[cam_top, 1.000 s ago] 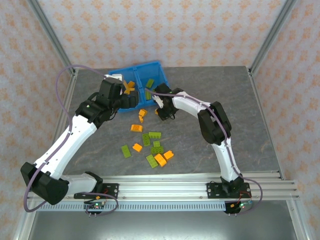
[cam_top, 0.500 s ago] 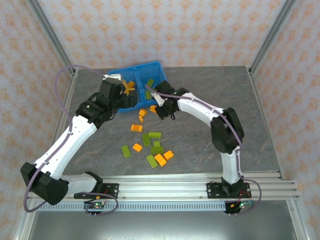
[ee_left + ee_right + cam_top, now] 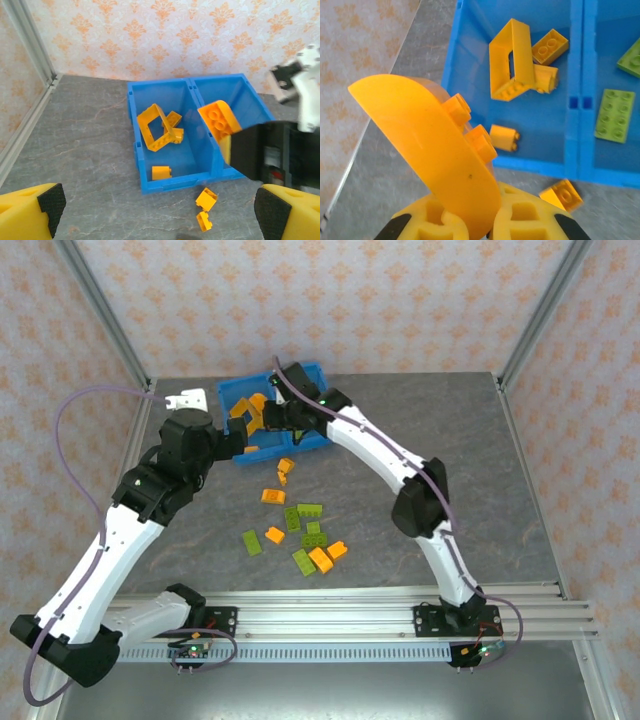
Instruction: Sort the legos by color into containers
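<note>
The right end effector is clamped on a curved orange lego, held above the blue bin near its middle wall. Orange bricks lie in the left compartment, green bricks in the right. The left end effector gapes wide and empty just left of the bin; loose legos lie scattered on the counter

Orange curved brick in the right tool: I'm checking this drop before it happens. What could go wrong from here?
1. The right tool pinches the orange curved brick by one end, tilted; it may slip or tumble on release and bounce out of the blue bin.
2. In the left wrist view it hangs near the middle wall, so it could land with the green bricks.
</note>
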Controlling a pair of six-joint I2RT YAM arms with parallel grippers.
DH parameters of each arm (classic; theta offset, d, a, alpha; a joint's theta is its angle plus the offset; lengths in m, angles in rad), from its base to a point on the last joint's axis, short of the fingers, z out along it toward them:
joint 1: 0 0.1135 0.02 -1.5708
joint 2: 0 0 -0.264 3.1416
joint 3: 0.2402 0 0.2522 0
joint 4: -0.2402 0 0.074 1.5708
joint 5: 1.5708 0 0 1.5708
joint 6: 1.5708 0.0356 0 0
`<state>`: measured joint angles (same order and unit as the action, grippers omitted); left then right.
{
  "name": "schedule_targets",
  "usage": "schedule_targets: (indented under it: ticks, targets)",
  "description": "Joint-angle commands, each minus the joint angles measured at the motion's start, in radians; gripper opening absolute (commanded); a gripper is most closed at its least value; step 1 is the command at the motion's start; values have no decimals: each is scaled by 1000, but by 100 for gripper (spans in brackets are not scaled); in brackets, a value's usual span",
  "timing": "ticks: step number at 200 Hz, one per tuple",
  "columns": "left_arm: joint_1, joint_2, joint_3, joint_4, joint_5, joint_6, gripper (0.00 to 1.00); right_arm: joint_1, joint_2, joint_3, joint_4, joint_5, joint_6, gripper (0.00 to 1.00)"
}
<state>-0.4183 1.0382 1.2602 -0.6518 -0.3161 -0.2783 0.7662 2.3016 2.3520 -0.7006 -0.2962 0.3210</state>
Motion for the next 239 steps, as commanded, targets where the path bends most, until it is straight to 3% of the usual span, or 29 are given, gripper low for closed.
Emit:
schedule_targets:
  ticks: [1, 28, 56, 82, 112, 167, 188, 239]
  targets:
    - [-1, -5, -26, -55, -54, 21, 100, 24, 130, 141, -81, -10, 111, 10]
    - [-1, -13, -48, -36, -43, 14, 100, 35, 224, 213, -39, -13, 161, 10]
    - [-2, -15, -57, -32, -43, -2, 100, 41, 284, 248, -20, 87, 163, 11]
    - [-1, -23, -70, -27, -43, -5, 100, 41, 322, 298, -10, 63, 171, 20]
    - [-1, -23, -80, -27, -43, -14, 100, 42, 320, 321, 9, 45, 195, 30]
    - [-2, -14, -79, -42, -26, -18, 100, 42, 221, 334, -53, 22, 171, 34]
    - [-2, -6, -91, -32, 34, 2, 100, 36, 93, 225, -104, 56, 107, 36]
    - [-1, 130, -117, 22, 161, 39, 100, 23, -310, -340, -38, 224, -97, 50]
